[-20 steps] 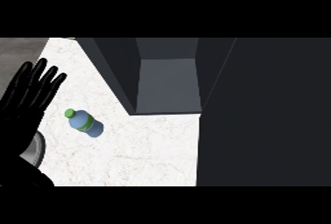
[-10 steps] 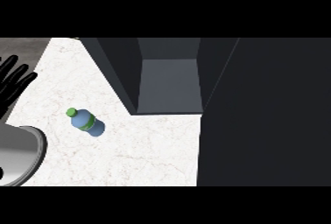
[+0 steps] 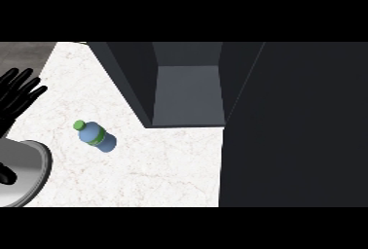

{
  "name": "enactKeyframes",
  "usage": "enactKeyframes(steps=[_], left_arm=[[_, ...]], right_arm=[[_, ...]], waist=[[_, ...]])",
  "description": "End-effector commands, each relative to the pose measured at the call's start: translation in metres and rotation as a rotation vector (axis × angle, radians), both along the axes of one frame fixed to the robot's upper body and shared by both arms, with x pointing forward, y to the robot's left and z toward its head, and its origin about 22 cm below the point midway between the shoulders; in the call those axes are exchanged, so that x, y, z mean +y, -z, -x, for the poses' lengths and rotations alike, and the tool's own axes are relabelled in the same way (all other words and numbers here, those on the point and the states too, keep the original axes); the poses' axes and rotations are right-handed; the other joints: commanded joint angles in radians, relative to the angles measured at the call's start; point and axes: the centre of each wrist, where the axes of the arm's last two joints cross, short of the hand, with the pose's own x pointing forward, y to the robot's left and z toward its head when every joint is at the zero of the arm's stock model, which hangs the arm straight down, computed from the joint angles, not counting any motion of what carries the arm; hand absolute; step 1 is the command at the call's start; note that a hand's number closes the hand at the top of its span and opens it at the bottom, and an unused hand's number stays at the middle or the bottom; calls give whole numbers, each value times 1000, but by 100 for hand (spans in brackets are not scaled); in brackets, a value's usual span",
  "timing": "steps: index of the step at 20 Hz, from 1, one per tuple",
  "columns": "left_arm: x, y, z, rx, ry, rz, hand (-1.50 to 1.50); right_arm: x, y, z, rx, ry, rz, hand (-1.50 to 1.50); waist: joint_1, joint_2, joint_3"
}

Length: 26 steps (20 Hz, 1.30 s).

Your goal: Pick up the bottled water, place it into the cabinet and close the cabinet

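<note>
Here the left robot hand (image 3: 16, 97) is cut off beside the bottled water (image 3: 96, 136).

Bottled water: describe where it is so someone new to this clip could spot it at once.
Start at the dark open cabinet at the top of the white speckled counter. Left of and just below its opening, the bottled water sits alone on the counter, apart from the left hand at the view's left edge. It is the only blue item, with a green cap and a green band.
</note>
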Motion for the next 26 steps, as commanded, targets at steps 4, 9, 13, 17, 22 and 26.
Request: enactKeyframes(steps=[4, 9, 13, 17, 22, 26], left_arm=[[7, 45, -14, 95, -18, -30, -150], [14, 82, -17, 199, 15, -19, -150], [-4, 99, -31, 252, 16, 4, -150], [-7, 130, -32, 254, -17, -4, -150], [-2, 155, -22, 272, 21, -1, -150], [-11, 178, -10, 289, 59, 21, -150]], right_arm=[[-3, -31, 30, -49, 1, 8, -150], [-1, -23, 32, -48, -5, 17, -150], [-1, -43, 50, -47, -26, 7, -150], [4, -21, 43, -47, -20, 8, -150], [6, -19, 45, -40, -14, 0, -150], [-2, -15, 49, -56, -27, 9, -150]], waist=[[-14, 4, -3], [-16, 7, -4], [-26, 5, -5], [-29, 8, -5], [-35, 13, -7], [-40, 12, -7]])
